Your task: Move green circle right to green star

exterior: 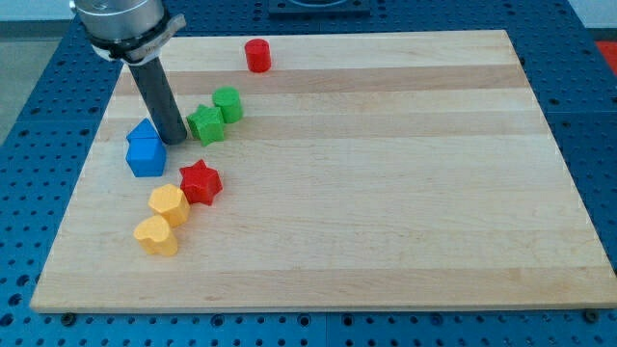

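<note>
The green circle (228, 103) sits on the wooden board (386, 193) at the upper left. It touches the green star (205, 124), which lies just below and left of it. My tip (175, 141) is at the end of the dark rod, just left of the green star and right of the blue blocks, close to the star's left edge.
Two blue blocks (146, 149) stand together left of my tip. A red star (201, 181) lies below the green star. Two yellow blocks (169, 203) (156, 235) lie below left of it. A red cylinder (257, 55) stands near the board's top edge.
</note>
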You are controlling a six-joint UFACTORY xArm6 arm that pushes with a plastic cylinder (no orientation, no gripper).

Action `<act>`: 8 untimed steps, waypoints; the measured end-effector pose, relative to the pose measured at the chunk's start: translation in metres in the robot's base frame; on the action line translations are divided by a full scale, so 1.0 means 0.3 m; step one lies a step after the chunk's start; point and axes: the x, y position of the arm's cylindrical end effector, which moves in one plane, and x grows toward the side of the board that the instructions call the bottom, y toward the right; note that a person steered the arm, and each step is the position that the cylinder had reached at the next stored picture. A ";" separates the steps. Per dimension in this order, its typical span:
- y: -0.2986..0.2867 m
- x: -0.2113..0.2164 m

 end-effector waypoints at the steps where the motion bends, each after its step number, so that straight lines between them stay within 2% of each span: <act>1: -0.028 -0.016; 2: -0.020 -0.032; 4: 0.154 -0.218; 5: 0.212 -0.246; 7: 0.219 -0.249; 8: 0.226 -0.346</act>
